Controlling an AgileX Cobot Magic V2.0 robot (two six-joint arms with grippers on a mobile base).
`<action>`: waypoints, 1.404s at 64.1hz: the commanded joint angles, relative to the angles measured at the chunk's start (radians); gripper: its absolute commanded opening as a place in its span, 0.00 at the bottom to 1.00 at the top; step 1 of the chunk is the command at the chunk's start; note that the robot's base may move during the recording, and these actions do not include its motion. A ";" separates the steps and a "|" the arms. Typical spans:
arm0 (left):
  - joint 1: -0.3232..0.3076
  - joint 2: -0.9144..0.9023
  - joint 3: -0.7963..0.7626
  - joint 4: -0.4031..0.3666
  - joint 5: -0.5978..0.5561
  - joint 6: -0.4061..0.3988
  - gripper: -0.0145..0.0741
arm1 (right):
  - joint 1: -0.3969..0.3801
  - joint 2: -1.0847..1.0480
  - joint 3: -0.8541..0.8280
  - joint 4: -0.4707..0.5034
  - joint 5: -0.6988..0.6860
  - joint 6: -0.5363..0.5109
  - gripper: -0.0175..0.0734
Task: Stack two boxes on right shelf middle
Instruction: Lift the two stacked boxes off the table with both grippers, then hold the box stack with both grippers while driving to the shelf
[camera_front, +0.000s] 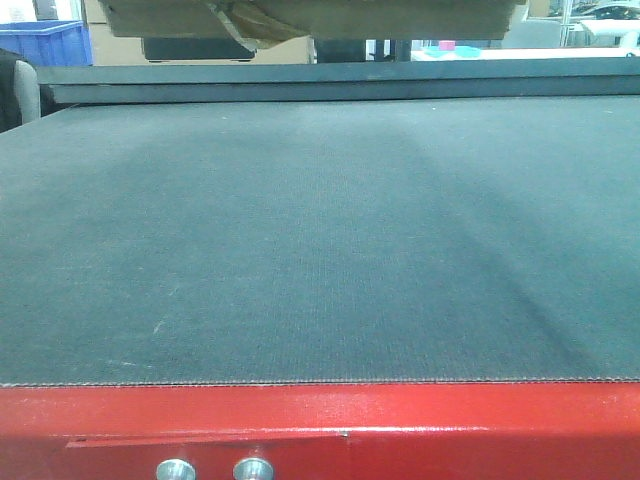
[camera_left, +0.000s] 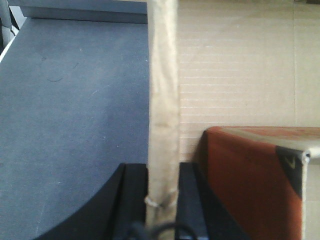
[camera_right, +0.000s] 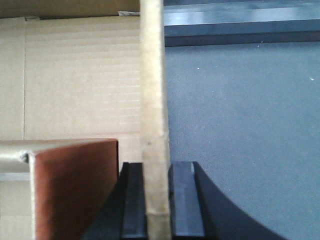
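Evidently mid-carry, the left gripper and right gripper each have jaws clamped on an upright wall of the cardboard box, held above the grey-matted desk, so the next move likely calls for level, synchronized travel toward the unseen shelf.

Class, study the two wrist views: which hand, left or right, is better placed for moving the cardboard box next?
Neither alone. The left hand and the right hand each clamp an upright wall of the box, on opposite sides, with equally deep grips. Both should probably carry it together.
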 joint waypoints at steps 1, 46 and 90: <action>-0.003 -0.018 -0.011 -0.006 -0.023 -0.001 0.04 | 0.000 -0.016 -0.015 -0.030 -0.071 0.009 0.01; -0.003 -0.018 -0.011 -0.008 -0.086 -0.001 0.04 | 0.000 -0.016 -0.015 -0.030 -0.073 0.009 0.01; -0.003 -0.018 -0.011 -0.008 -0.102 -0.001 0.04 | 0.000 -0.016 -0.015 -0.030 -0.073 0.009 0.01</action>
